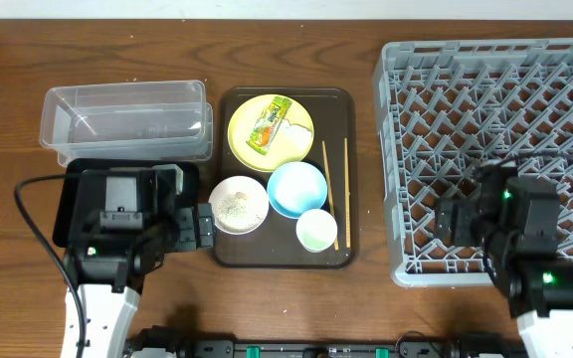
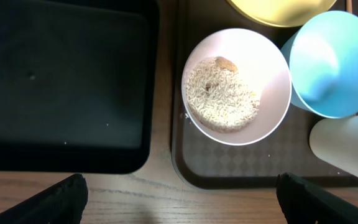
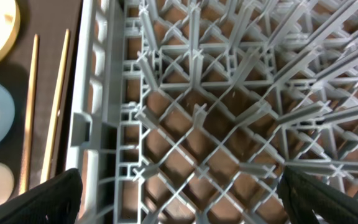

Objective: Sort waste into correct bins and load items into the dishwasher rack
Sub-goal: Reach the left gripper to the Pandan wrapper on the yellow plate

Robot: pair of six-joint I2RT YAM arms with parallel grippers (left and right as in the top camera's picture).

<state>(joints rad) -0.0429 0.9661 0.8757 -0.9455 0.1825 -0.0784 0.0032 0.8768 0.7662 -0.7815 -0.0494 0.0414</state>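
We see the left gripper (image 2: 182, 200) spread wide just beside the white bowl (image 2: 272, 81) of rice (image 2: 219, 96) (on the brown tray (image 2: 229, 167)), the right gripper (image 3: 182, 198) wide over the rack (image 3: 197, 124); the wrapper (image 1: 268, 124) lies on the yellow plate (image 1: 240, 127).

This looks like a robotics lab staged as a dish-clearing station. A left arm (image 1: 102, 268) and right arm (image 1: 545, 288), one trailing a loose black cable (image 1: 38, 239), sit at a wooden surface (image 1: 167, 50). On it, a tray (image 1: 283, 262) with a bowl (image 1: 238, 204) of rice lies between a clear tub (image 1: 127, 109) and a grey rack (image 1: 485, 89).
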